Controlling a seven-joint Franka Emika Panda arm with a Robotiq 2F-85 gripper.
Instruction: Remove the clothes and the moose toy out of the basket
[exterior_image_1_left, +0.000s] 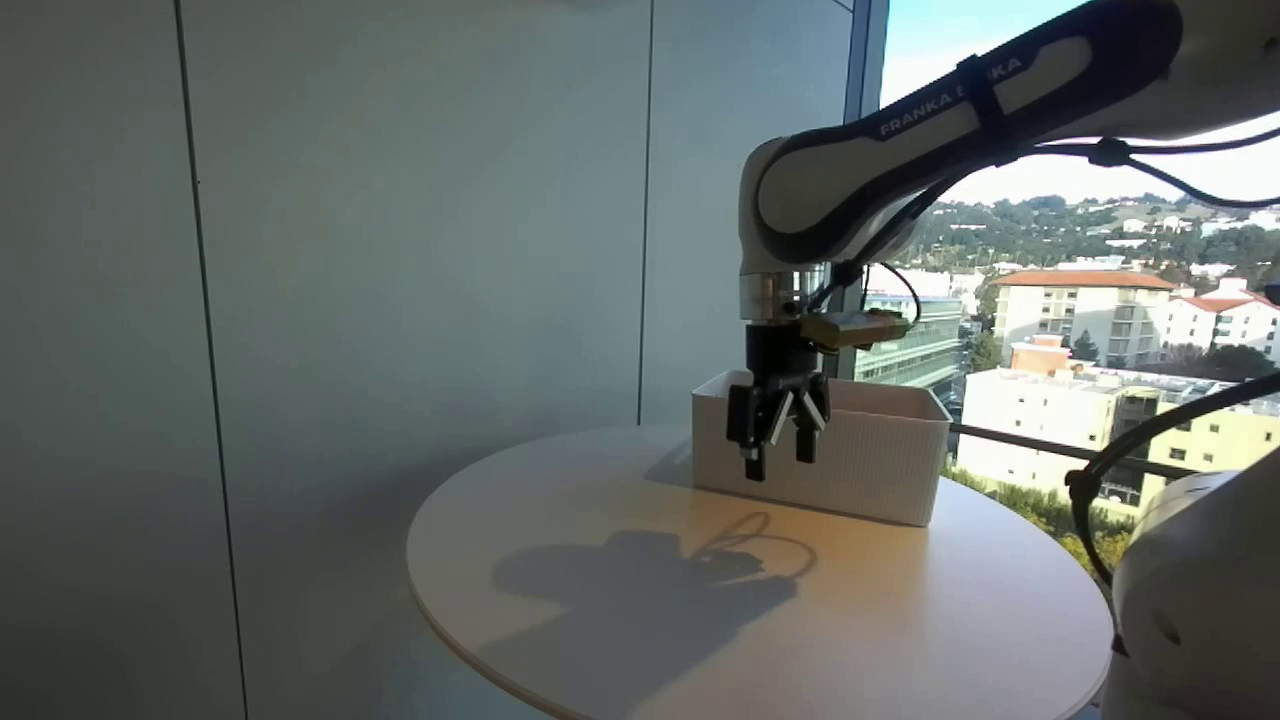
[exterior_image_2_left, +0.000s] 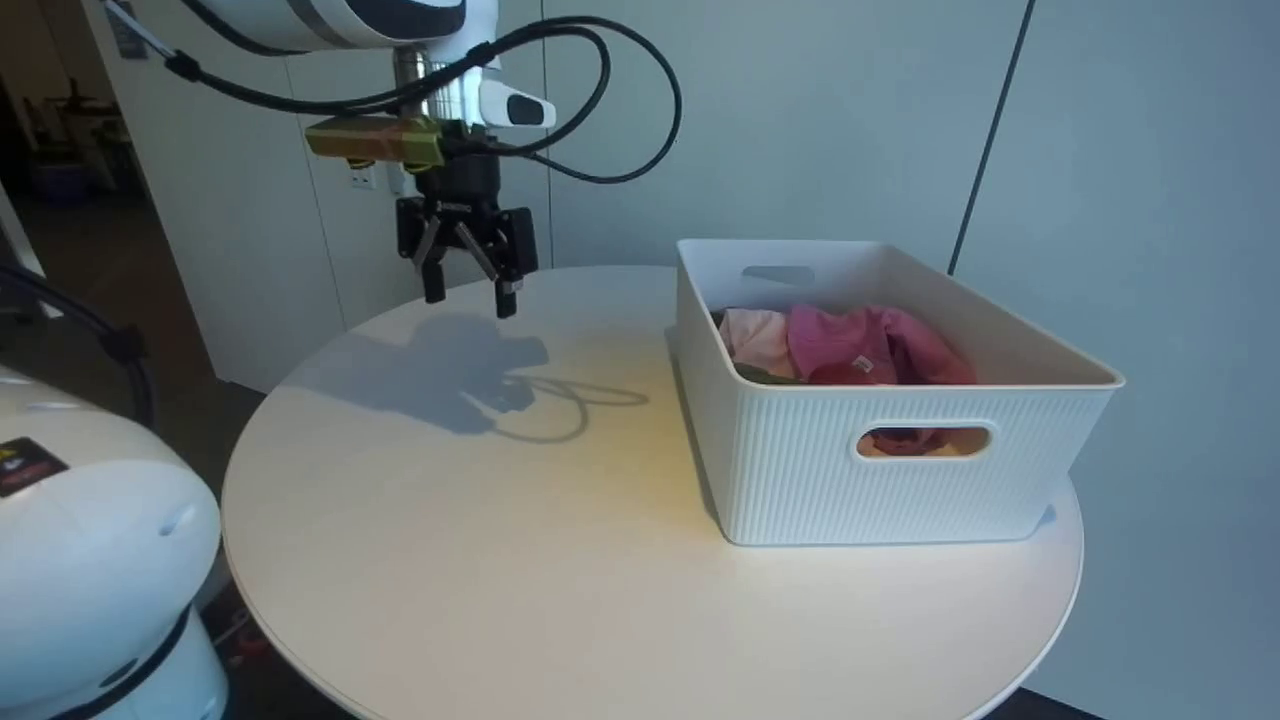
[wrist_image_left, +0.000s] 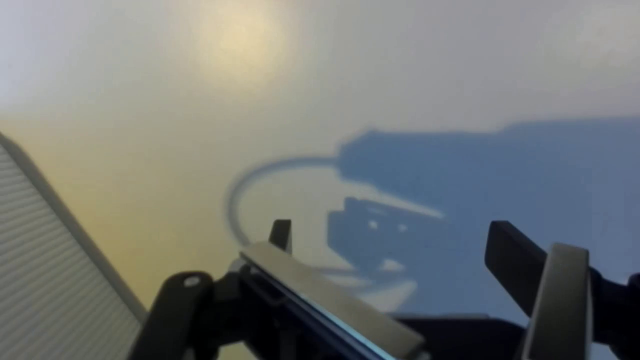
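A white ribbed basket stands on the table in both exterior views. Its side wall shows at the left edge of the wrist view. Inside it, in an exterior view, lie pink and magenta clothes and a pale pink cloth. The moose toy cannot be made out; an orange-brown patch shows through the basket's handle hole. My gripper is open and empty in both exterior views. It hangs above the table, beside the basket and apart from it. In the wrist view its fingers stand wide apart.
The round white table bears the basket near its edge. The arm's shadow falls on the tabletop. A grey wall stands behind the table, and a window is on another side. Black cables loop from the wrist.
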